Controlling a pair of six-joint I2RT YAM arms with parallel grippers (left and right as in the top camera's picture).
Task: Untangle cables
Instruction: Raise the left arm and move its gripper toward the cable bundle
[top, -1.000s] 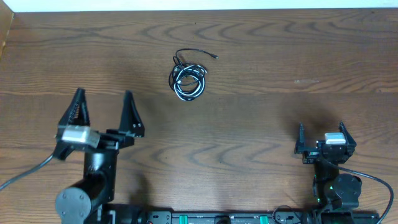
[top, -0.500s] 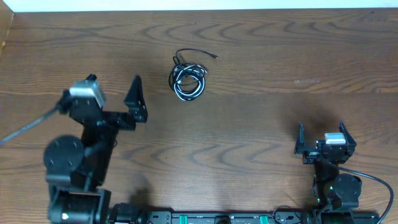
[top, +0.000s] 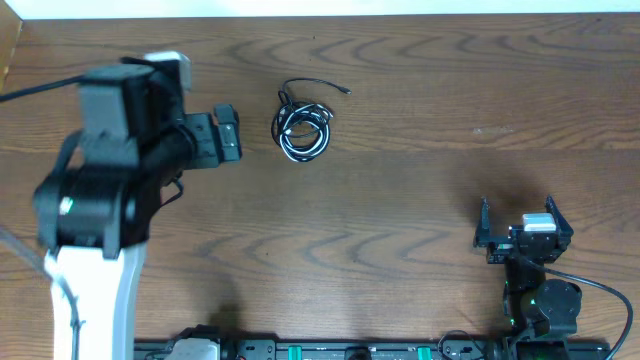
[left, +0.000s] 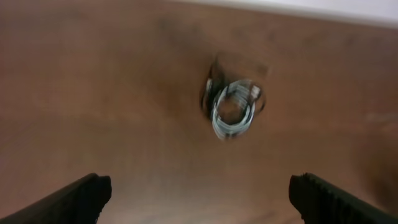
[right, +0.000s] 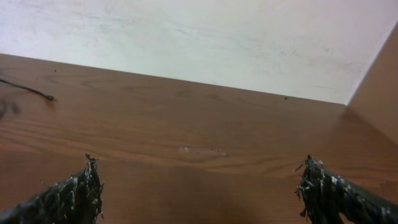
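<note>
The cables (top: 302, 126) lie in one small coiled bundle on the wooden table, black cords and a white one wound together, with a loose black end trailing to the upper right. The left wrist view shows the bundle (left: 232, 106) blurred, ahead of the fingers. My left gripper (top: 226, 137) is open and empty, raised above the table just left of the bundle. My right gripper (top: 517, 223) is open and empty at the lower right, far from the cables. A black cable end (right: 28, 89) shows at the left edge of the right wrist view.
The wooden table (top: 450, 130) fills most of the view. A white wall (right: 199, 37) rises behind its far edge. A wooden side panel (right: 379, 81) stands at the right. A thick black wire (top: 600, 290) runs from the right arm's base.
My left arm has swung up and forward, carrying its open gripper from the lower left towards the cable bundle. The right arm and the cables have not moved.
</note>
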